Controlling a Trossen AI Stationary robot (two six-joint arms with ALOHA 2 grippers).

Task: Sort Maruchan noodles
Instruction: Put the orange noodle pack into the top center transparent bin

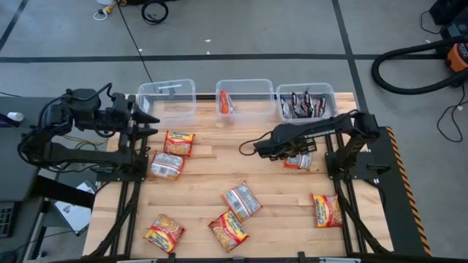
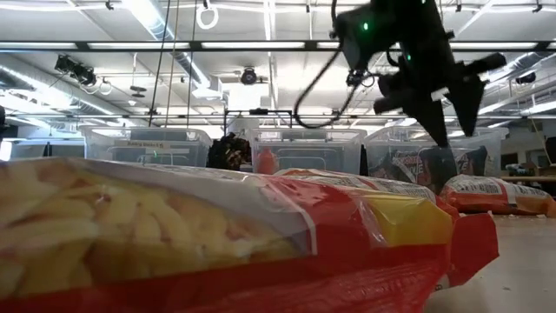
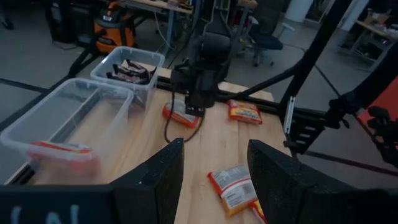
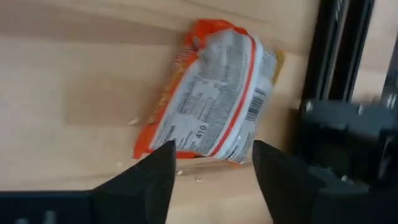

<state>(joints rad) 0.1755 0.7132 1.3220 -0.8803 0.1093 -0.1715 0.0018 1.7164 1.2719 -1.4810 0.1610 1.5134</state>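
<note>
Along the top edge of the bench [image 1: 219, 168] we see three clear bins: left bin [image 1: 168, 98] without packets, middle bin [image 1: 245, 97] holding one red packet [image 1: 224, 102], right bin [image 1: 306, 101] holding dark packets [image 1: 301, 106]. Our left claw [image 1: 146, 117] is spread. Our right claw [image 1: 294, 152], spread, hovers mid-frame; orange noodle packets [image 1: 232, 230] lie scattered below.

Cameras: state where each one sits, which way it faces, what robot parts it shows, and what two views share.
High: overhead, straight down on the table; both arms.
Low: table height, looking level across a noodle packet toward the bins; one arm above.
Left wrist: past the open left gripper toward the right arm.
Right wrist: down past the open right gripper.
Shared: the orange packet under the right gripper, also overhead.
</note>
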